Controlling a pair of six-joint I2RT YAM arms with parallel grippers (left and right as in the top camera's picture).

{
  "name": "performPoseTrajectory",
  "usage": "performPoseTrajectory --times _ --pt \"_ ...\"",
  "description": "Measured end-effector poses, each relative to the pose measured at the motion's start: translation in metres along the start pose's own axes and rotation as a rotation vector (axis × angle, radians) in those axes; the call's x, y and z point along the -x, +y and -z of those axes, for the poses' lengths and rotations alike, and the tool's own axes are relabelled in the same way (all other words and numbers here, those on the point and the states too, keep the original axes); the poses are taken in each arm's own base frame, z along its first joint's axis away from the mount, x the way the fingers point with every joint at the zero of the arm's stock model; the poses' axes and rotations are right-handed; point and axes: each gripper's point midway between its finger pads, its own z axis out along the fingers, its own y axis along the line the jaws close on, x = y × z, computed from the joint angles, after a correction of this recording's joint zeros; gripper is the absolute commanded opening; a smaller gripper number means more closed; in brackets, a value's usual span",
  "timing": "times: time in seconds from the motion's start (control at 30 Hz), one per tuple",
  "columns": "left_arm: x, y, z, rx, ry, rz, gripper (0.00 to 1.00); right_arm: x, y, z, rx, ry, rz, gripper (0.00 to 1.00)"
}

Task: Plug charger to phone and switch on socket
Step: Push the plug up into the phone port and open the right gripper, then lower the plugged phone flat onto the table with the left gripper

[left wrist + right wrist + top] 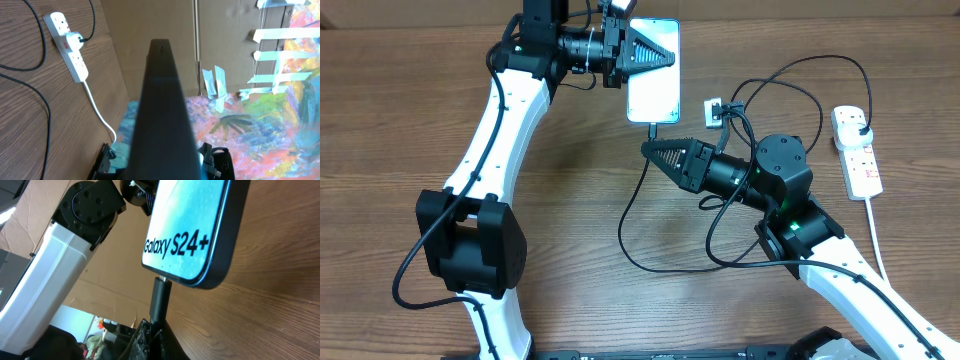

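Firstly, the right claw (150,332): its two fingers are closed together on the charger (160,296), gripping it just behind the small plug tip. This tip stands in the port at the near end of the phone (195,225), directly under the text "Galaxy S24+". Whether it is pushed in fully, I cannot tell. From the claw the thin black cable falls toward the near side, makes a wide loop on the table (570,200) and goes off to the right.

The left claw (665,55) reaches in from the left and is clamped on the phone near its far end. One finger is above the lit screen and one below it, so the phone is flat with the screen up. In the left wrist view the phone is seen edge-on as a dark slab between the fingers (106,161). The near end of the phone hangs well clear of the table.

The socket (858,155) lies well apart, at the right side of the table, lengthwise from far to near. A mains plug (75,40) sits in one outlet close to its far end, with black cable leaving it. Small red marks show on the strip, but the position of the switches is too small to read. Its thick white cord (100,115) runs toward the near side.
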Motion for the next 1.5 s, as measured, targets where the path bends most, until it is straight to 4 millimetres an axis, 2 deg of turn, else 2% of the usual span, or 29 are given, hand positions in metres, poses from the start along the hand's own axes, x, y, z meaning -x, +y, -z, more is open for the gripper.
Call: performPoseTrajectory --times 0.17,0.23,0.27,0.4,0.57,0.63,0.7,0.8,0.87,1.03,1.27,1.5 --pt "0.0 0.0 0.0 0.0 0.0 0.0 0.04 0.0 0.0 0.0 0.001 0.001 0.001 0.06" --pt "0.0 0.0 0.0 0.0 0.0 -0.004 0.04 0.0 0.0 0.0 0.0 0.0 -0.002 0.13" --pt "0.0 0.0 0.0 -0.001 0.002 -0.003 0.04 0.004 -0.001 0.001 -0.004 -0.014 0.004 0.19" --pt "-0.002 0.0 -0.003 -0.002 0.009 -0.017 0.04 0.01 -0.01 0.004 -0.035 -0.036 -0.011 0.31" --pt "0.0 0.0 0.001 -0.001 0.0 -0.049 0.04 0.005 -0.019 0.004 -0.069 -0.019 -0.039 0.42" --pt "0.001 0.001 0.003 0.0 -0.004 -0.072 0.04 0.004 -0.02 0.004 -0.075 -0.016 -0.047 0.55" --pt "0.002 0.001 0.006 0.002 -0.01 -0.102 0.04 0.003 -0.021 0.004 -0.075 -0.011 -0.045 0.64" --pt "0.001 0.006 0.01 0.013 -0.016 -0.139 0.04 0.0 -0.024 0.004 -0.087 0.0 -0.054 0.7" --pt "-0.002 0.017 0.011 0.048 -0.028 -0.135 0.04 -0.004 -0.03 0.005 -0.108 0.015 -0.067 0.72" --pt "-0.009 0.061 0.018 0.246 -0.075 -0.048 0.04 -0.015 -0.045 0.006 -0.167 0.053 -0.098 0.74" --pt "-0.022 0.118 0.041 0.572 -0.09 -0.005 0.04 -0.03 -0.063 0.011 -0.24 0.104 -0.114 0.81" --pt "-0.032 0.154 0.062 0.774 -0.067 0.023 0.04 -0.05 -0.089 0.022 -0.361 0.164 -0.15 0.83"
